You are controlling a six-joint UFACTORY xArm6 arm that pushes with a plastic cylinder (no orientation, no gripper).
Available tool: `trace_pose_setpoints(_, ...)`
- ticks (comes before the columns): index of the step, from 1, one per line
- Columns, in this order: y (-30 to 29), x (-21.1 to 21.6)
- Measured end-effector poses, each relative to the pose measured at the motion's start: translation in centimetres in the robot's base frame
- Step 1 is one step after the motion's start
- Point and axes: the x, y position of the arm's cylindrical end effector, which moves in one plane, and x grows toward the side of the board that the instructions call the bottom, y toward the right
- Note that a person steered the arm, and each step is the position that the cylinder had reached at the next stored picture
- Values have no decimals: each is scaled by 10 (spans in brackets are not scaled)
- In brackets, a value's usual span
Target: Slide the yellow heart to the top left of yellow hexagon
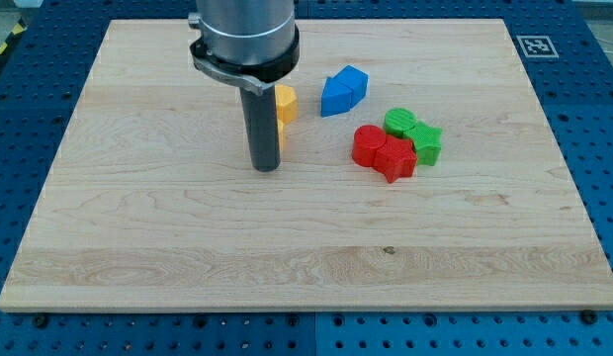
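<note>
1. You see two yellow pieces right behind the rod: an upper yellow block (285, 100) and a lower yellow block (282, 134), both peeking out on the view's right of the rod. The rod hides most of each, so you cannot tell which is the yellow heart and which is the yellow hexagon.
2. My tip (266, 166) rests on the surface (138, 198), just to the view's bottom-left of the lower yellow block and very close to it. You cannot tell whether they touch, because the rod covers the gap.
3. There are no jaws on this arm, so nothing opens, closes or holds anything; the rod ends plain and only stands beside the yellow pieces.
4. To the view's upper right of my tip, past the yellow pieces, you find two blue blocks (343, 90) pressed together, their shapes hard to make out.
5. Farther to the view's right of my tip, at about the same height, sits a tight cluster: two red blocks (383, 152) touching each other, with a green round block (399, 123) and a green star (427, 142) against their upper right side.
6. The cluster lies well apart from my tip, and the blue pair lies between the yellow pieces and the green ones.
</note>
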Motion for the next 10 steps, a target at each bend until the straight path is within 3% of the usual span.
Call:
trace_pose_setpoints(3,9,-9)
trace_pose_setpoints(9,-24,-90)
trace_pose_setpoints(10,-15,-61)
